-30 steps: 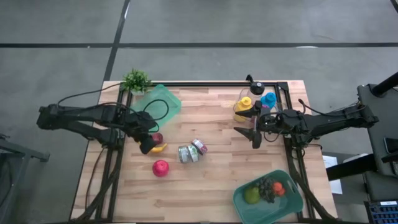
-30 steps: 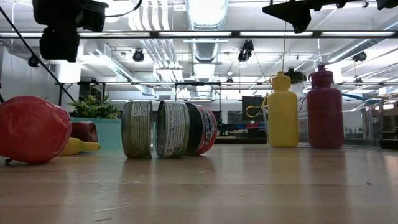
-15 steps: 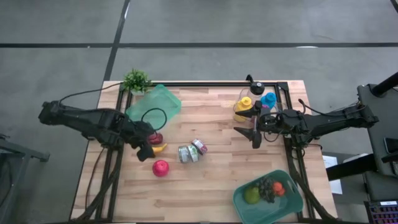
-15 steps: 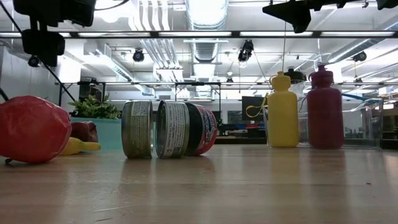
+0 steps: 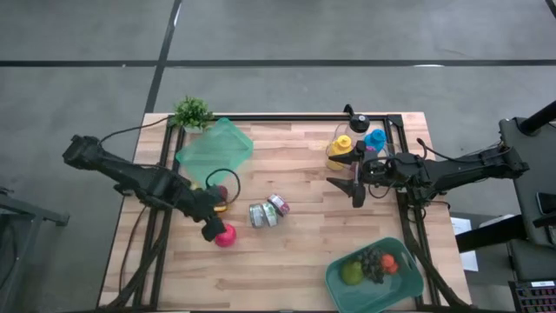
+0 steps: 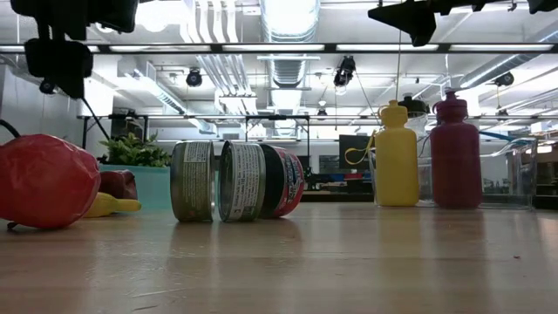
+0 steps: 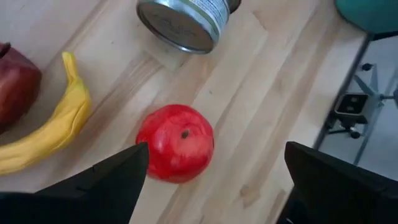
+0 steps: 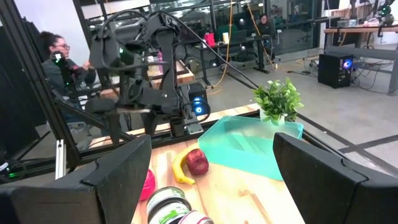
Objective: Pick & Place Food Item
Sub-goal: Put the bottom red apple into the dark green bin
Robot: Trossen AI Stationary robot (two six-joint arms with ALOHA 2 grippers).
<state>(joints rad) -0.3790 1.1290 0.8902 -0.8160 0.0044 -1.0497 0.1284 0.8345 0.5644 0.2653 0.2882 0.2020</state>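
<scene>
Red, round, glossy apple (image 7: 175, 144) lies on the wooden table (image 5: 304, 252) under the left gripper (image 7: 211, 180), jaws wide apart; centre over it, then descend straight and clench gently.

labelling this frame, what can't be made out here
- Red apple, high view: partly covered by the open left pincer.
- Can, left wrist view: cut by the picture's edge, label unreadable.
- Fruit in the green bowl, high view: too small to tell apart.
</scene>
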